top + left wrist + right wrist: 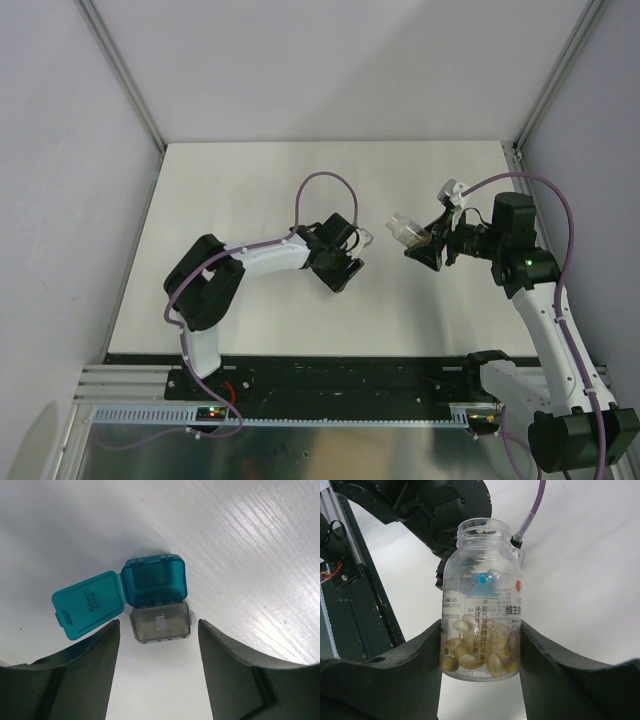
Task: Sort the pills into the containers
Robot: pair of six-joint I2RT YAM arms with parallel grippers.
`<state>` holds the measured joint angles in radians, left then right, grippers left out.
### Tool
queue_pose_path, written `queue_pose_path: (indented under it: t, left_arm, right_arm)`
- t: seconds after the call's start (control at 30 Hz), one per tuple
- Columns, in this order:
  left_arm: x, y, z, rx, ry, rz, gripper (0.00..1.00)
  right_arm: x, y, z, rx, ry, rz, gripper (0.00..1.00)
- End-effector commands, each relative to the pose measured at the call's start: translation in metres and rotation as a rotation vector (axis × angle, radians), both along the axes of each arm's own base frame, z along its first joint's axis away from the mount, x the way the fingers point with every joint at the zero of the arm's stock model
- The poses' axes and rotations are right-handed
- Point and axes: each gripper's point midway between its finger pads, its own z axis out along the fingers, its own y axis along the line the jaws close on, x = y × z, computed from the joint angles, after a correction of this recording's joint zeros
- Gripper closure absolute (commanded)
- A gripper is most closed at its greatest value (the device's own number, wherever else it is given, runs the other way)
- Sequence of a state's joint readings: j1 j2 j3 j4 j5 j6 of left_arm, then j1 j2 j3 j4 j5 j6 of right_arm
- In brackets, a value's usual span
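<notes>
Left claw [159, 640]: fingers [85, 675] spread apart, gripping nothing, hanging over the middle of the white table surface [300, 180].
Teal translucent plastic pill box [154, 580]: on the surface just past the left claw's tips, touching neither; its teal hinged lid [90, 605] is swung open to the left in the wrist view.
Smoky grey compartment [160, 620]: touching the teal box's near side, lid closed, printed "sun."
Clear plastic bottle [482, 595]: right of the middle, off the surface, open mouth pointing toward the left claw.
Pale yellow capsules [475, 655]: heaped in the bottle's base.
Right claw [481, 630]: clamped on the bottle's lower body.
</notes>
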<state>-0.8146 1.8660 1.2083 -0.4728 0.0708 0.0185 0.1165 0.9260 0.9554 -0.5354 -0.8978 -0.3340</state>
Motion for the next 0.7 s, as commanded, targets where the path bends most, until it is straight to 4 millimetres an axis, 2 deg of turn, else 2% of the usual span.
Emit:
queue_pose_path:
  t: [0.0,0.13,0.23,0.4,0.67]
  left_arm:
    - [0.010,-0.007,0.032,-0.076,-0.073,0.016,0.30]
    - [0.009,-0.007,0.043,-0.097,-0.092,0.006,0.20]
    - [0.009,-0.003,0.051,-0.105,-0.114,-0.007,0.16]
    - [0.015,0.007,0.071,-0.138,-0.153,-0.009,0.14]
    - [0.025,0.038,0.118,-0.240,-0.236,-0.001,0.12]
  right_arm:
    - [0.002,0.001,0.002,-0.006,-0.025,0.006,1.00]
    - [0.003,0.000,0.000,-0.015,-0.024,0.000,1.00]
    - [0.005,-0.001,-0.003,-0.026,-0.018,-0.007,1.00]
    - [0.007,-0.002,-0.008,-0.048,-0.017,-0.012,1.00]
    - [0.013,0.008,-0.029,-0.107,0.010,0.020,1.00]
